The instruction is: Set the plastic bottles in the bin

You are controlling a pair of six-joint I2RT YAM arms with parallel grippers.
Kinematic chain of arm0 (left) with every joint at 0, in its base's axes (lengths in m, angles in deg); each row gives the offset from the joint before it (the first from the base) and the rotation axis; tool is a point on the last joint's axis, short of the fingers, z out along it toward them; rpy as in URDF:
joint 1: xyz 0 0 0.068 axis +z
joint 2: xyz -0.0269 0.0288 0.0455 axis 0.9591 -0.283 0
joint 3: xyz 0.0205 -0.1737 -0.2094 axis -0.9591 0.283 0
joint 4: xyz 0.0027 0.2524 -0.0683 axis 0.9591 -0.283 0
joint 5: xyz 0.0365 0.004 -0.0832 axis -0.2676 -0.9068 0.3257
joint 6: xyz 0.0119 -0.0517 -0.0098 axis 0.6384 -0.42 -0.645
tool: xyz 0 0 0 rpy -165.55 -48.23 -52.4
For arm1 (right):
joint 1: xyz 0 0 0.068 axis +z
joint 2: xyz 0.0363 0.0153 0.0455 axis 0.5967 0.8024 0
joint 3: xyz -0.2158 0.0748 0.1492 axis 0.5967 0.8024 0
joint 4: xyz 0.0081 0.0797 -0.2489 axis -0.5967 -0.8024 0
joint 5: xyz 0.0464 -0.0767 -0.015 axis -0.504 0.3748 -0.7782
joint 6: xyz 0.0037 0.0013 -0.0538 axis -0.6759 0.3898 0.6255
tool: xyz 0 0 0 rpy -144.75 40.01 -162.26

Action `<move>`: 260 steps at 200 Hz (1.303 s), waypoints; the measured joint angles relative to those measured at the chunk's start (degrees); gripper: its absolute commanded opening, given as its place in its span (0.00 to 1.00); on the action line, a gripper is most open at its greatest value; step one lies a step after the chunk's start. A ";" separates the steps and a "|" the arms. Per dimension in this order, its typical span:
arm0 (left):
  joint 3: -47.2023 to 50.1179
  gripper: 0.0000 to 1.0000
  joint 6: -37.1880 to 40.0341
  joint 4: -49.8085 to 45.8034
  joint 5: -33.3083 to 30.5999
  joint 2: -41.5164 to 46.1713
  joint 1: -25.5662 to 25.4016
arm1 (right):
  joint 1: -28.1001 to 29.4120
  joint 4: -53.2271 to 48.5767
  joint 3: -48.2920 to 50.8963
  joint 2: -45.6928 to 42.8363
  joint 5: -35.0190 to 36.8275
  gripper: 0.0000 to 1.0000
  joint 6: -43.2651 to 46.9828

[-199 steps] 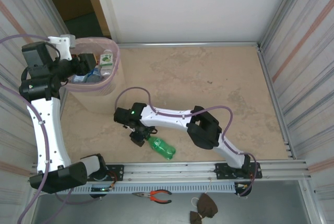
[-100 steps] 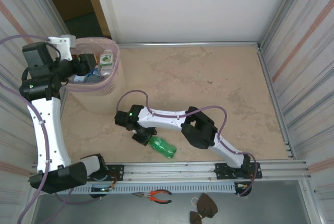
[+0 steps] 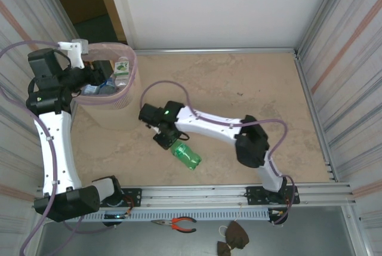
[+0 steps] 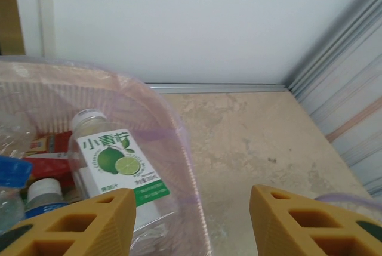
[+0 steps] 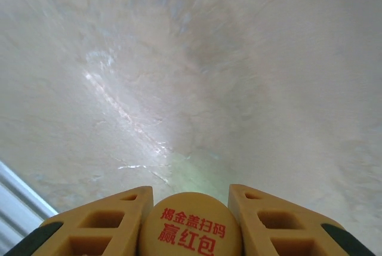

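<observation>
A green plastic bottle point(image 3: 186, 154) hangs tilted just over the floor, near the middle front. My right gripper point(image 3: 166, 139) is shut on its cap, a yellow cap point(image 5: 191, 227) printed with red characters, pinched between both fingers point(image 5: 113, 220). The pink mesh bin point(image 3: 132, 65) stands at the far left and holds several bottles. Among them are a clear one with a lime label point(image 4: 113, 160) and one with a white cap point(image 4: 43, 191). My left gripper point(image 4: 191, 202) hovers over the bin's rim point(image 4: 179, 128), open, with nothing between its fingers point(image 4: 89, 220).
Corrugated metal walls close in the left and right sides, and a white wall point(image 3: 227, 5) closes the back. Red-handled pliers point(image 3: 179, 225) and a dark cloth point(image 3: 234, 238) lie on the near ledge below the arm rail point(image 3: 203, 193).
The right gripper has closed on the green bottle's cap and swung up and a little back, tipping the bottle with it. The left arm has barely moved.
</observation>
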 measured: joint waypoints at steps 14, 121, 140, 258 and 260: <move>0.74 0.54 -1.07 2.01 1.75 0.04 0.00 | -2.10 2.54 2.97 -5.38 -0.92 0.29 -0.68; 4.35 0.57 -4.02 13.46 8.74 1.38 -12.09 | -18.18 26.51 21.22 -31.87 -7.37 0.28 -10.40; 4.35 0.60 -2.47 13.57 9.57 1.36 -16.26 | -19.26 29.68 22.32 -35.12 -7.54 0.28 -11.23; 4.35 0.88 4.42 14.99 12.70 -3.63 -39.80 | -20.20 43.47 24.30 -47.63 -7.74 0.28 -12.24; 4.35 0.88 4.44 14.97 12.81 -3.80 -40.09 | -20.20 43.60 24.37 -47.78 -7.76 0.28 -12.24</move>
